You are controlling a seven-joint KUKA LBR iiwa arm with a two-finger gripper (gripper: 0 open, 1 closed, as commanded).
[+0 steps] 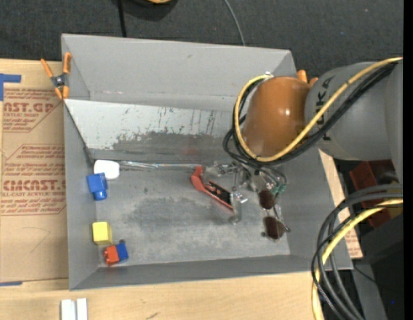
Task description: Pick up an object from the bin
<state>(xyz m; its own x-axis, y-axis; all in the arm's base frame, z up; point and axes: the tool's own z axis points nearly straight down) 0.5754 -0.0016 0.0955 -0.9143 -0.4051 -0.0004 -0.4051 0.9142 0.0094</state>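
Hanging over the right half of the grey metal bin (159, 65), the arm (359, 119) carries an orange wrist cover (276, 115). The grey casing beside the cover bears black lettering, of which "KUK" can be read. No other writing inside the bin is legible.

The claw (238, 195) sits low at the bin floor, right of centre, over the right end of one red-and-black hand tool (207, 184). The tool lies slantwise, its red end pointing up and to the left. It cannot be told whether the claw is open or closed, or whether it grips the tool.

One pair of sunglasses with brown lenses (273, 227) lies just to the right of the claw, near the bin's right wall.

Five small pieces lie well apart from the claw, along the left wall:
- one white piece (107, 170), touching one blue block (97, 186) below it;
- one yellow block (101, 232);
- one orange-red block (111, 255), touching a second blue block (121, 249) in the near left corner.
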